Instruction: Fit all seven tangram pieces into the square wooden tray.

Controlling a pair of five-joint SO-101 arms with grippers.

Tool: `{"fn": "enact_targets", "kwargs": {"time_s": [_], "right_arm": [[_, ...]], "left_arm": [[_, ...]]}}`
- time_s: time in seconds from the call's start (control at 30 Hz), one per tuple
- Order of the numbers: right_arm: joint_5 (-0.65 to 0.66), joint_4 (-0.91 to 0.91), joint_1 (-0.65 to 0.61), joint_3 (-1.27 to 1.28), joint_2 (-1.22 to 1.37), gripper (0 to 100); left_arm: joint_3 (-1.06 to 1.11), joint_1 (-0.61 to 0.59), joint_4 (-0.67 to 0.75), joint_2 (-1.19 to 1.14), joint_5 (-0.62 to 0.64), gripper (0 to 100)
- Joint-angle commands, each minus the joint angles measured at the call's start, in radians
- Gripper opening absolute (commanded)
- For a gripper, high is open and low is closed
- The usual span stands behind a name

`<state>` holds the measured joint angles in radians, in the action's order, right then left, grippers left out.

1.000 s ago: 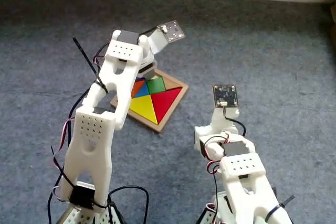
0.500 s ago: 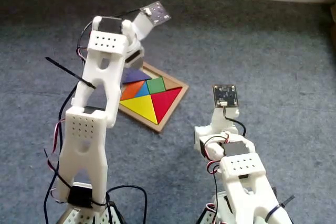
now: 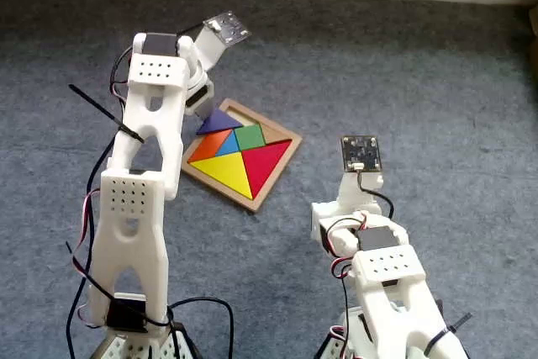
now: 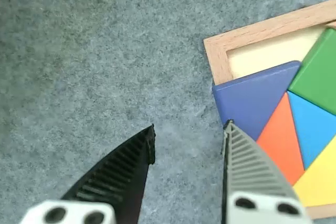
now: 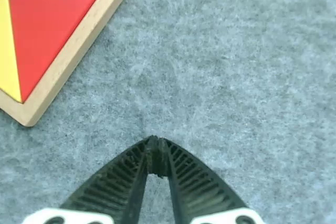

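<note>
The square wooden tray [image 3: 273, 181] lies on the carpet and holds red [image 3: 265, 164], yellow [image 3: 225, 171], green [image 3: 250, 136], blue [image 3: 227, 145] and orange [image 3: 208, 144] pieces. A purple triangle [image 3: 217, 121] rests at the tray's left corner; in the left wrist view the purple triangle [image 4: 252, 98] overlaps the rim [image 4: 262, 27] beside bare tray floor [image 4: 262, 56]. My left gripper [image 4: 189, 128] is open and empty over the carpet just beside that corner. My right gripper [image 5: 153, 144] is shut and empty above the carpet, off the tray's rim [image 5: 79, 51] near the red triangle [image 5: 47, 14].
Grey carpet [image 3: 437, 81] surrounds the tray on all sides. The left arm [image 3: 147, 157] stands tall just left of the tray, and the right arm [image 3: 370, 250] sits at the front right. A pale wall edge runs along the far side.
The left arm has swung up and to the left off the tray, uncovering the purple triangle at the tray's left corner. The right arm has not moved.
</note>
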<state>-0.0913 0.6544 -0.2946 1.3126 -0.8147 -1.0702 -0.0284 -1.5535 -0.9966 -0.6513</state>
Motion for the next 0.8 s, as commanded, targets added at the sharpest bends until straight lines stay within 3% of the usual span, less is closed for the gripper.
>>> {"fn": "enact_targets", "kwargs": {"time_s": [0.0, 0.43, 0.67, 0.77], "right_arm": [[0.009, -0.021, 0.012, -0.01, -0.024, 0.9], [0.009, -0.021, 0.012, -0.01, -0.024, 0.9], [0.041, -0.021, 0.012, -0.01, -0.024, 0.9], [0.083, -0.021, 0.012, -0.01, -0.024, 0.9]], "left_arm": [[-0.084, 0.036, -0.006, -0.018, 0.006, 21], [-0.173, 0.114, -0.009, -0.039, 0.012, 21], [-0.338, 0.124, -0.198, -0.039, 0.014, 21], [-0.384, 0.128, -0.216, -0.038, 0.055, 21]]}}
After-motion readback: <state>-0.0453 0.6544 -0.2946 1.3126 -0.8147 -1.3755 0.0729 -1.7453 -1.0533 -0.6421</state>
